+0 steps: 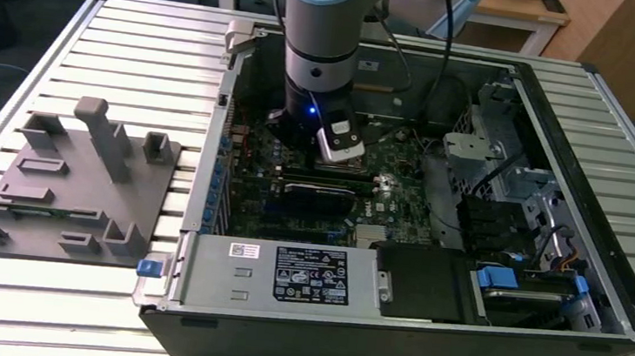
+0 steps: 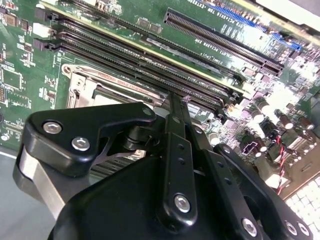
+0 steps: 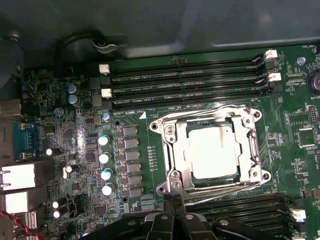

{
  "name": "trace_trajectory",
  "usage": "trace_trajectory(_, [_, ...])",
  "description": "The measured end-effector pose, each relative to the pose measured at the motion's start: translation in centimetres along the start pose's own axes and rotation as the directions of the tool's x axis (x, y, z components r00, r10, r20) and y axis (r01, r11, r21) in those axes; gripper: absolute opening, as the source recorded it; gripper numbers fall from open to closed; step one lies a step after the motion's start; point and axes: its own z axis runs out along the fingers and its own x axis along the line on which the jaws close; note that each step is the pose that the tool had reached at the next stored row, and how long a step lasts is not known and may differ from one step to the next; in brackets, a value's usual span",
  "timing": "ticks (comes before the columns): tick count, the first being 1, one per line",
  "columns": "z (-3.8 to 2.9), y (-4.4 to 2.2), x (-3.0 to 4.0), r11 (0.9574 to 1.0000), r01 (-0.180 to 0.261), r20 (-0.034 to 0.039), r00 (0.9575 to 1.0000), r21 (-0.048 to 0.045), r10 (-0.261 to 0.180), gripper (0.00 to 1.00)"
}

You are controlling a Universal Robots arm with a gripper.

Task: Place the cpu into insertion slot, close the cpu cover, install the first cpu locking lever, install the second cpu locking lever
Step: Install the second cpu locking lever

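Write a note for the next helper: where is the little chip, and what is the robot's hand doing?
Gripper: jaws look shut and empty, tips at the socket's edge, by a locking lever.
Cpu: already lying in the slot on the green board.
Cover: down, framing the cpu.
Levers: thin wires run along the cover's sides; whether either is latched cannot be told.
Done: cpu placed, cover closed.
Left: check and finish both levers.

Exterior view: computer case (image 1: 408, 204) seen from high above, at a distance | both wrist views: held close over the circuit board (image 3: 75, 130), socket (image 3: 210, 150) shared.
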Motion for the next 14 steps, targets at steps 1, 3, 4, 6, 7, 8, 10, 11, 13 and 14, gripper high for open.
trace_trajectory(1, [0.03, -0.04, 0.02, 1.0000, 0.000, -0.0006, 1.0000, -0.0044, 0.000, 0.10])
trace_trajectory(3, [0.10, -0.10, 0.07, 0.9999, -0.001, -0.0016, 1.0000, -0.0121, 0.001, 0.10])
trace_trajectory(4, [0.15, -0.12, 0.10, 0.9999, -0.001, -0.0021, 1.0000, -0.0160, 0.001, 0.10])
trace_trajectory(6, [0.24, -0.15, 0.18, 0.9997, -0.001, -0.0033, 1.0000, -0.0246, 0.001, 0.10])
trace_trajectory(7, [0.30, -0.17, 0.22, 0.9996, -0.002, -0.0039, 1.0000, -0.0296, 0.001, 0.10])
trace_trajectory(8, [0.34, -0.18, 0.25, 0.9994, -0.002, -0.0045, 1.0000, -0.0343, 0.002, 0.10])
trace_trajectory(10, [0.44, -0.20, 0.31, 0.9992, -0.002, -0.0052, 1.0000, -0.0400, 0.002, 0.10])
trace_trajectory(11, [0.48, -0.22, 0.34, 0.9991, -0.003, -0.0057, 1.0000, -0.0417, 0.002, 0.10])
trace_trajectory(13, [0.55, -0.25, 0.39, 0.9990, -0.003, -0.0064, 1.0000, -0.0454, 0.003, 0.10])
trace_trajectory(14, [0.61, -0.25, 0.41, 0.9988, -0.003, -0.0066, 1.0000, -0.0485, 0.003, 0.10])
